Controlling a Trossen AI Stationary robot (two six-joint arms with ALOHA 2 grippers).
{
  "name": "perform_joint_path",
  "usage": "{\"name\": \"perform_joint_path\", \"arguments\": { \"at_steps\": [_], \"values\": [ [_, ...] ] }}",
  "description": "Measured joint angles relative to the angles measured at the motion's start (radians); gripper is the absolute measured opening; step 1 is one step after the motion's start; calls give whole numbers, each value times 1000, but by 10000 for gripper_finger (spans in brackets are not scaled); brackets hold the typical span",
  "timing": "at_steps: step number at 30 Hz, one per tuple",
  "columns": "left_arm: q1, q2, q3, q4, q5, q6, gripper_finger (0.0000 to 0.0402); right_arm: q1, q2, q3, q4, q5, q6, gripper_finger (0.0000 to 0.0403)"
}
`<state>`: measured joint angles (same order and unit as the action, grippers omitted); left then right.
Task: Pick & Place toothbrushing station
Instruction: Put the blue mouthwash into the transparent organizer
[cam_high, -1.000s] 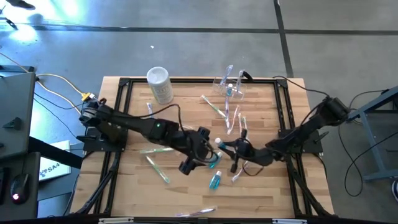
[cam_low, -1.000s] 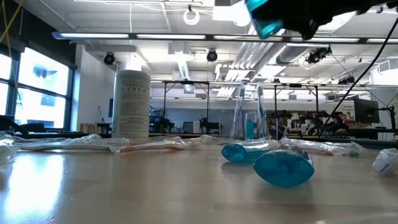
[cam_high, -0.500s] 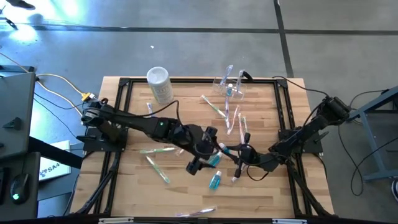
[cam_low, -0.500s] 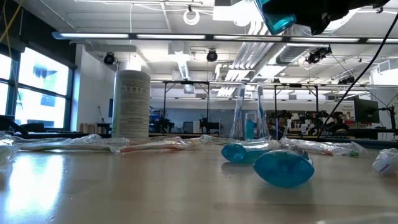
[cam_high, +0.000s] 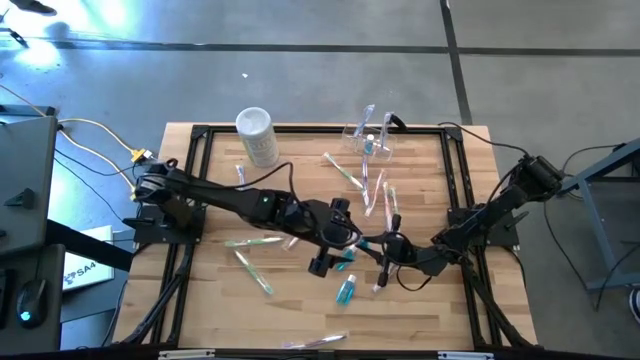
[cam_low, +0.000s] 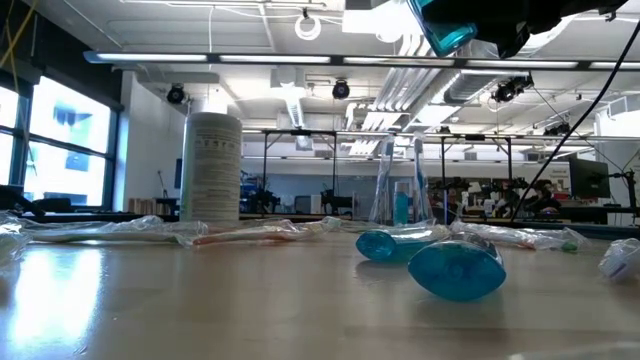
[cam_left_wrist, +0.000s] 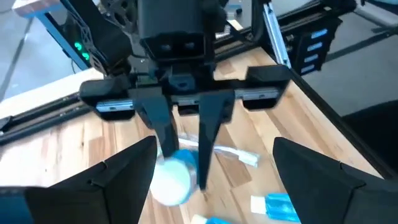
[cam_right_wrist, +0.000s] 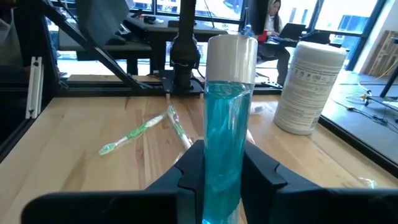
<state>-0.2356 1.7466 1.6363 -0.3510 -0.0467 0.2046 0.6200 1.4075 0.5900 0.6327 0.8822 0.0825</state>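
My right gripper (cam_high: 370, 243) is shut on a small bottle (cam_right_wrist: 227, 112) of blue liquid with a white cap, held above the table's middle. My left gripper (cam_high: 343, 238) stands open right in front of it. In the left wrist view its two fingers stand on either side of the cap (cam_left_wrist: 171, 182) without touching it. The toothbrushing station (cam_high: 368, 140), a clear box, rests with its base on the table near the far edge. Something blue stands inside the station (cam_low: 400, 200). My right gripper pinches the bottle's lower body (cam_right_wrist: 214, 171) between its two fingers (cam_right_wrist: 258, 171). The fingers come nearly level from the table's right side and lie along the bottle. The cap end (cam_left_wrist: 171, 182) sticks out past the fingertips toward my left gripper, and the bottle (cam_low: 445, 30) is clear of the table.
A whitish cylindrical container (cam_high: 256, 135) stands at the far left. Two more blue bottles lie on the table (cam_high: 346, 291), (cam_low: 395, 243). Wrapped toothbrushes are scattered about (cam_high: 345, 172), (cam_high: 252, 270). A black frame (cam_high: 200, 135) rims the tabletop.
My left gripper has moved toward the table's right edge, up to the bottle's cap, and has stayed open. The bottle in my right gripper has stayed lifted.
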Motion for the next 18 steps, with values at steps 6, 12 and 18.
{"name": "perform_joint_path", "arguments": {
  "at_steps": [6, 12, 18],
  "values": [
    [8, 31, -2, -19, -134, -33, 317, 0, 0, 0, -3, -2, 0, 58],
    [8, 39, 0, -9, -114, -27, 316, 0, 0, 0, -14, -2, 0, 58],
    [7, 41, -1, -9, -113, -26, 279, 0, 0, 0, -16, -2, 0, 58]
  ]
}}
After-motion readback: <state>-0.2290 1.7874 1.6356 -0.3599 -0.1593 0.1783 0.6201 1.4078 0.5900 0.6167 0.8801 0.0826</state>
